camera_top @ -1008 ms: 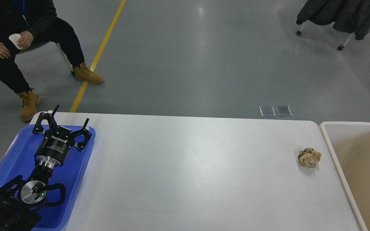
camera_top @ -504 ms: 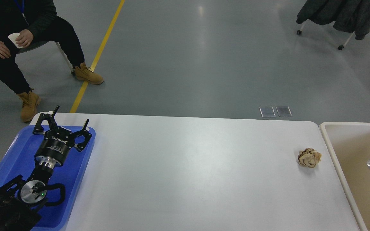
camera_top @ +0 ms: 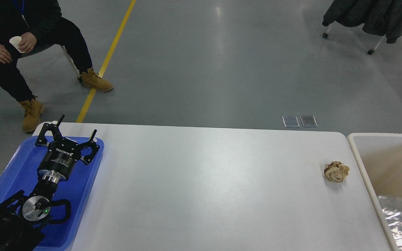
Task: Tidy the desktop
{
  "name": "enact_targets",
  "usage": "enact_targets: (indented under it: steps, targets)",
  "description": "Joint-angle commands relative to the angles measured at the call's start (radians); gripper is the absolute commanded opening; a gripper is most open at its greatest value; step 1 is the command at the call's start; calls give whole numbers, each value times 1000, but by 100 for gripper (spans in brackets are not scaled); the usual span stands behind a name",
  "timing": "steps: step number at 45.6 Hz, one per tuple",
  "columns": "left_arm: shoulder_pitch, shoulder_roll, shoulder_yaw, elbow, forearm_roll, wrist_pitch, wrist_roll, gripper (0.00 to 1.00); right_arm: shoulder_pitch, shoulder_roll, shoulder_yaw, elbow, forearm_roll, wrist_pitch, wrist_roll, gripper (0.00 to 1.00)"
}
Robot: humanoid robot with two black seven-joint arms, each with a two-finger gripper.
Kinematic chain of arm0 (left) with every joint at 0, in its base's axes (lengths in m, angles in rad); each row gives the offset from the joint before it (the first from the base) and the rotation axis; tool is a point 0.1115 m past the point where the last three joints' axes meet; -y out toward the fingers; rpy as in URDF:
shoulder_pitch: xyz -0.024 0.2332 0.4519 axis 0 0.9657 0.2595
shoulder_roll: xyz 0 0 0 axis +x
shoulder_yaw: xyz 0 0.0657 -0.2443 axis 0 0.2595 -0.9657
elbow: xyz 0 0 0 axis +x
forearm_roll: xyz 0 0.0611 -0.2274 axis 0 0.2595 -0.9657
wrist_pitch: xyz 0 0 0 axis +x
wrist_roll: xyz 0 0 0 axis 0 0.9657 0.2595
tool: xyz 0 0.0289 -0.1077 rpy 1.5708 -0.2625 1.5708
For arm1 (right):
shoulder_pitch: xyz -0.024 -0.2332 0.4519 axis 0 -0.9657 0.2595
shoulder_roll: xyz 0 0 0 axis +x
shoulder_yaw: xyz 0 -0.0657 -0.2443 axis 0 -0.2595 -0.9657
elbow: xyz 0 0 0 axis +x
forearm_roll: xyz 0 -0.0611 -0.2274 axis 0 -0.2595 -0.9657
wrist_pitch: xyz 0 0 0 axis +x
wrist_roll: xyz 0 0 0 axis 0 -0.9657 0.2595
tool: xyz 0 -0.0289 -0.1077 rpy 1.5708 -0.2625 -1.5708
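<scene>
The white desktop fills the lower part of the head view. A crumpled brown paper ball lies on it near the right edge. My left gripper is open and empty, hovering over the blue tray at the far left of the desktop. My right gripper is out of view.
A beige, white-rimmed bin stands against the desktop's right edge, with a crinkled silvery item lying in its near part. A seated person holding a white cup is beyond the far left corner. A chair with a dark coat is far right.
A crinkled silvery item has dropped into the bin and come to rest at its near end. My left gripper and the paper ball have not moved.
</scene>
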Motion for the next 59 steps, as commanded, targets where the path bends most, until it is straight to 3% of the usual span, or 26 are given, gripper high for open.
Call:
enact_targets:
  steps: [1,7,28,44,52,59]
  targets:
    - [0,0,0,0,0,0,0,99,45,-5,3,-6,-12,38,0,100]
    - [0,0,0,0,0,0,0,99,105,-30,16,-3,-11,99,0,100]
    - [-2,0,3,0,0,0,0,99,422,-150,99,-10,-12,629,-18,100]
    - [-2,2,8,0,0,0,0,99,639,-240,-141,17,-15,922,-16,100]
    - [-2,2,8,1,0,0,0,99,806,-324,-286,149,-34,986,-15,100]
    - [-2,2,8,0,0,0,0,99,1030,-435,-324,442,-190,979,-15,100]
